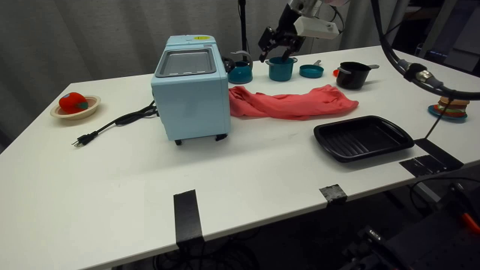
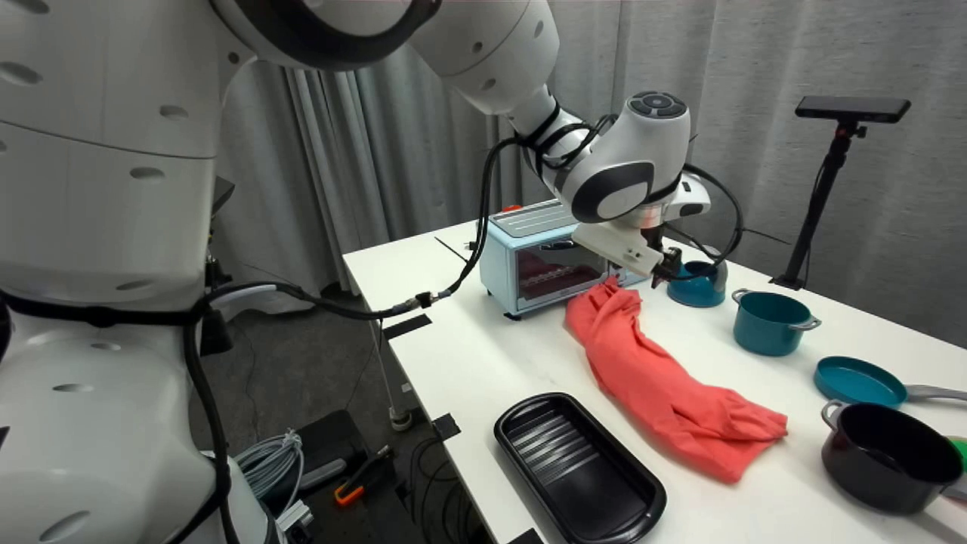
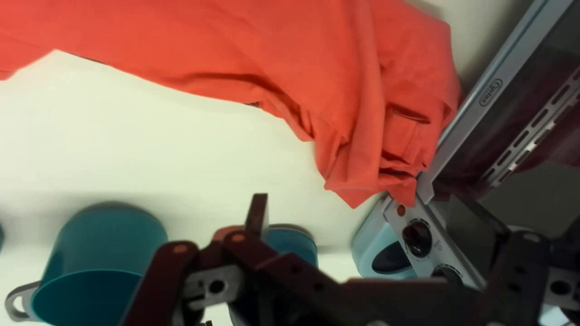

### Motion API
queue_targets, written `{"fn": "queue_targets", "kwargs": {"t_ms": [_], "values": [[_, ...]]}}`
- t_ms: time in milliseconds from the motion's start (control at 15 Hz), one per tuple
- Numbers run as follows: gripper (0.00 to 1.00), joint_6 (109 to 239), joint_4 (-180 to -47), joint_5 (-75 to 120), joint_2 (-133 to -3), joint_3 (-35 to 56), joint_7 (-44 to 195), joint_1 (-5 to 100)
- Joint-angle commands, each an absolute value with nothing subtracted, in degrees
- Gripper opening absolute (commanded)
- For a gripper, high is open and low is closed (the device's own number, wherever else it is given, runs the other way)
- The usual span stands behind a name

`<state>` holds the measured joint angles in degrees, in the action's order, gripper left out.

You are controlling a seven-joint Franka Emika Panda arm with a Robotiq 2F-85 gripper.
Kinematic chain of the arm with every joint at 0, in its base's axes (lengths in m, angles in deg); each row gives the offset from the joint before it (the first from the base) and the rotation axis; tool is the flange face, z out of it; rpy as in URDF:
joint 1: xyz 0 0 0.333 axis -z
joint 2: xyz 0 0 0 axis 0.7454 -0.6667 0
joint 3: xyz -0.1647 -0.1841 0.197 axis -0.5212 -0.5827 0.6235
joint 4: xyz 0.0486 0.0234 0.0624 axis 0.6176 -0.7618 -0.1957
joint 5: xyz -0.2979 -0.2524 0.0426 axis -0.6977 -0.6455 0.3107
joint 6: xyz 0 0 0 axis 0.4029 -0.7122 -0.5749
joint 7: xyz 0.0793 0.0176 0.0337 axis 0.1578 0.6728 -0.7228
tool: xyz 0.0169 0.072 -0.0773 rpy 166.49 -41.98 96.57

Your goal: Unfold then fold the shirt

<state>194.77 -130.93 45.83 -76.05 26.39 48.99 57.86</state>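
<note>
Bowl (image 1: 73, 115) at far left of the counter (image 1: 131, 176) in an exterior view, holding a tomato-like item (image 1: 71, 102). Next, a black power cord (image 1: 131, 118), then a light-blue oven (image 1: 191, 105), with a teal kettle (image 1: 241, 74) beyond. Claw (image 1: 274, 57) raised off the counter, jaws standing apart, clear of the red shirt (image 1: 292, 105). Bunched in a long, creased strip on the counter, one end at the oven front; contact: cannot confirm. Beyond the shirt, a teal pot (image 1: 280, 72) and pan (image 1: 311, 72). Farther right, a black pot (image 1: 350, 79), black tray (image 1: 369, 138) and burger (image 1: 453, 107) on a plate (image 1: 454, 117).
</note>
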Motion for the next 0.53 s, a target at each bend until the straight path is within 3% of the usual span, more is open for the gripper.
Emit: {"fn": "queue_targets", "kwargs": {"t_ms": [0,467], "values": [[1.00,192.56,-128.91,41.62,-78.06,23.57,51.49,56.63],[1.00,189.73,-130.19,31.18,-75.44,14.34,63.34,54.35]]}}
